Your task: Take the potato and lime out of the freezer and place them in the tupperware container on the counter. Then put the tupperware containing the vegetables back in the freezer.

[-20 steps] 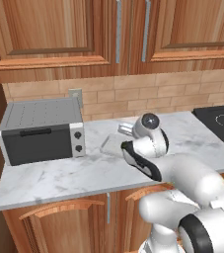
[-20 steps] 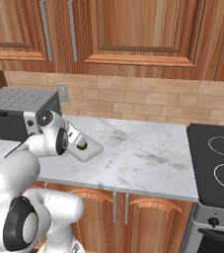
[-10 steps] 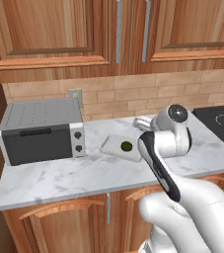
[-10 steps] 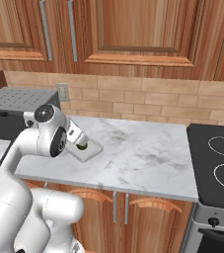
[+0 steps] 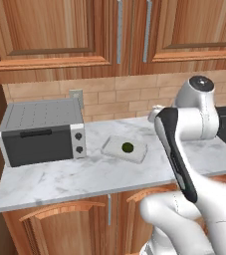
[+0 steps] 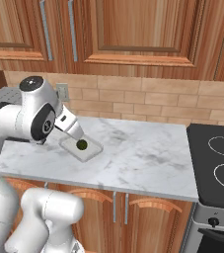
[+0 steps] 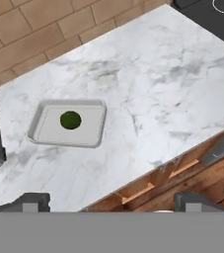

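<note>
In the left base view the arm's white upper link and dark elbow block the right end of the worktop (image 5: 59, 182), a white-grey marbled slab over brown wooden doors; the stove beside it is mostly hidden. A boxy grey toaster oven (image 5: 42, 131) stands at the left, and just right of it lies the container (image 5: 125, 148), a shallow translucent whitish tray with low rims, holding the lime (image 5: 127, 147), a small dark green ball. In the right base view the arm covers the toaster oven and the tray's far corner; the lime (image 6: 82, 144) sits inside the container (image 6: 90, 152), and a black glass stove (image 6: 217, 170) is cut off at the right edge. In the hand view the fingers (image 7: 111, 200) stand wide apart, released and holding nothing, their dark tips (image 7: 32, 201) barely rising at the bottom; the tray's rounded corners and smooth floor show clearly around the lime (image 7: 70, 119).
</note>
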Robot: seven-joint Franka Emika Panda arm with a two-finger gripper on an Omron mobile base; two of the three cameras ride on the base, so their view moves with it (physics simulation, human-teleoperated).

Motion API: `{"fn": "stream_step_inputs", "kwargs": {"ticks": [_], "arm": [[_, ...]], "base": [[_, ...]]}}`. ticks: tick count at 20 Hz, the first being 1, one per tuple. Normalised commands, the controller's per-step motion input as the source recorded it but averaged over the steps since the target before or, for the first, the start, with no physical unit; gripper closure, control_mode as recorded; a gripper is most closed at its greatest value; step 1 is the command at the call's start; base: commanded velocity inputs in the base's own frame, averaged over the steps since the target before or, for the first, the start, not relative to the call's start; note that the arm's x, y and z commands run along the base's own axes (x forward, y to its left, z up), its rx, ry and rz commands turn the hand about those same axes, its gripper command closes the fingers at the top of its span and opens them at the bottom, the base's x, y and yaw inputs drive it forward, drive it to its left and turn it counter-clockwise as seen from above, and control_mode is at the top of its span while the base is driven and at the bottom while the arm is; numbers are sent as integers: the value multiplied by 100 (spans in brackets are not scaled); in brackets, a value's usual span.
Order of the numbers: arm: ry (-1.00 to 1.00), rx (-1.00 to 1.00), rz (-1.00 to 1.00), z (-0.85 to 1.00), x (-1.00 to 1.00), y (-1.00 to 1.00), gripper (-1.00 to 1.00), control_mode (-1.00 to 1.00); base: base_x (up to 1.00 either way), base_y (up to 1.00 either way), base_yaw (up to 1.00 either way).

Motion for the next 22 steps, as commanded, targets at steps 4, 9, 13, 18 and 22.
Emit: {"fn": "stream_step_inputs", "kwargs": {"ticks": [4,9,13,18,22], "arm": [[7,-5,0,1,-95,-29,-100,-100],[13,-4,0,0,-73,-12,-100,-100],[3,-1,0,-1,-16,0,-100,100],[0,0,0,0,0,0,-100,100],[0,0,0,0,0,0,-100,100]], "base": [[0,0,0],[0,0,0],[-67,8,0],[-100,54,0],[-100,98,0]]}}
